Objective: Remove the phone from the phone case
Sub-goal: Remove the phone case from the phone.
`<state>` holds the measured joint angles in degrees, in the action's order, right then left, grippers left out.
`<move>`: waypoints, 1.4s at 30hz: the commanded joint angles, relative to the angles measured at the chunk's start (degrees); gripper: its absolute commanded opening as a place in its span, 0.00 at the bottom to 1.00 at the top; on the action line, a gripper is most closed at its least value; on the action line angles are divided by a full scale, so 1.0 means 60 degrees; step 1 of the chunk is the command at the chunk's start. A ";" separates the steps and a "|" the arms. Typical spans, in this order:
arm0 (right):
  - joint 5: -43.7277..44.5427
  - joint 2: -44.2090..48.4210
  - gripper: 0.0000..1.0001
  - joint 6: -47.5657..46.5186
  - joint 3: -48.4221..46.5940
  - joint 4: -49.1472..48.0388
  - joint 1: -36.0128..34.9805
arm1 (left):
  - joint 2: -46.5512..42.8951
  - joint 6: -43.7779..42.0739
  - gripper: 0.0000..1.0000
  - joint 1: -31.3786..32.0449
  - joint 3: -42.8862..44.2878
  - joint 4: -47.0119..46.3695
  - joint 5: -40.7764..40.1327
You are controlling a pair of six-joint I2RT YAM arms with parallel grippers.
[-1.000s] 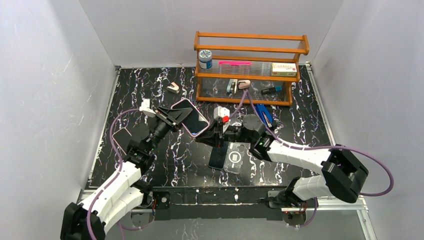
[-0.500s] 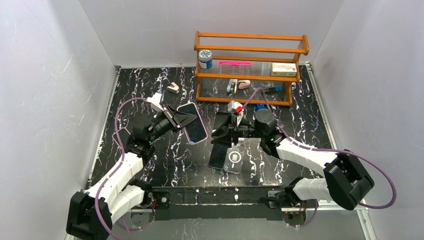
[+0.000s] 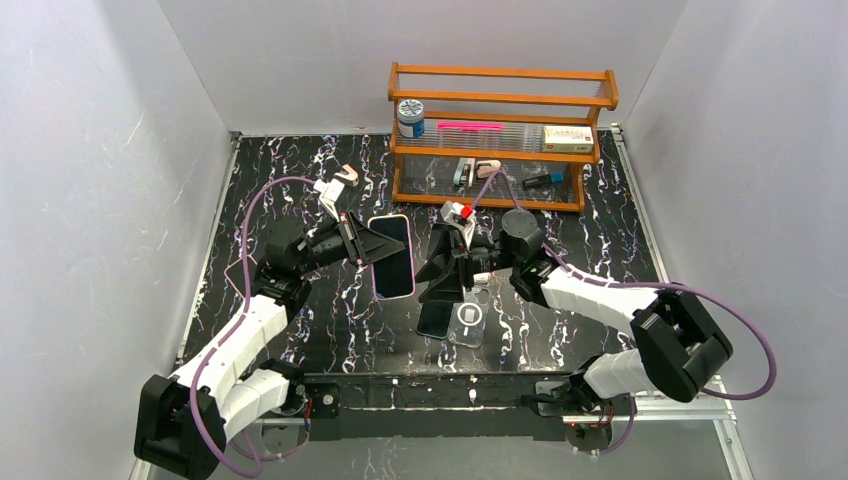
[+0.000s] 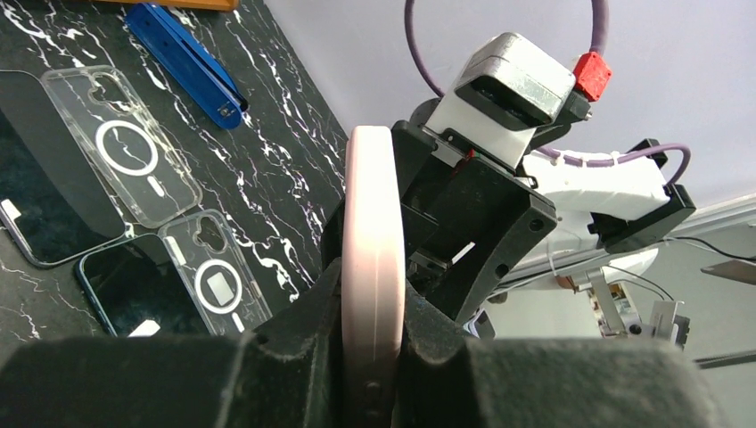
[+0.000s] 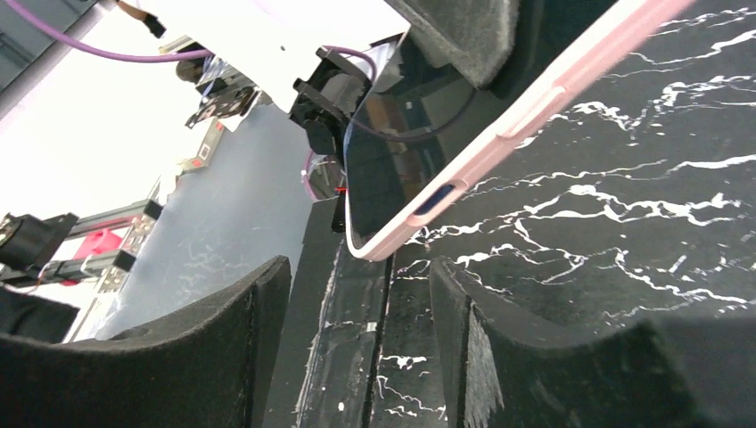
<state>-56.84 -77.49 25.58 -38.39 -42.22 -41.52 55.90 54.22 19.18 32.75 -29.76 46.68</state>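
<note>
Holding the phone [image 3: 392, 257] in its pink case [image 4: 370, 267] above the table [image 3: 330, 320]
We see a dark screen with a pink rim, clamped edgewise in our left gripper [image 3: 366, 244]; our right gripper [image 3: 441, 276] sits just beside it, jaws spread.

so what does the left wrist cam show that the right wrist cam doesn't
Only the left wrist view: the left end effector shut on the edge of the pink-cased phone, the right end effector facing it, and on the table a clear case, a second clear case and a blue object.
Only the right wrist view: the phone's dark screen, a side button on the pink case, and the right fingers apart with nothing between them.
Both: the phone and the black marbled table.
</note>
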 commanded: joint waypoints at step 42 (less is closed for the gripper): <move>0.1869 -0.0400 0.01 -0.6769 -0.2106 0.2977 -0.0791 | -0.0025 0.2465 0.00 0.0451 0.0254 -0.1365 0.0266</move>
<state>-57.10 -79.44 -3.77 -47.77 -23.73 -45.43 56.05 57.93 20.29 33.17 -34.26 47.72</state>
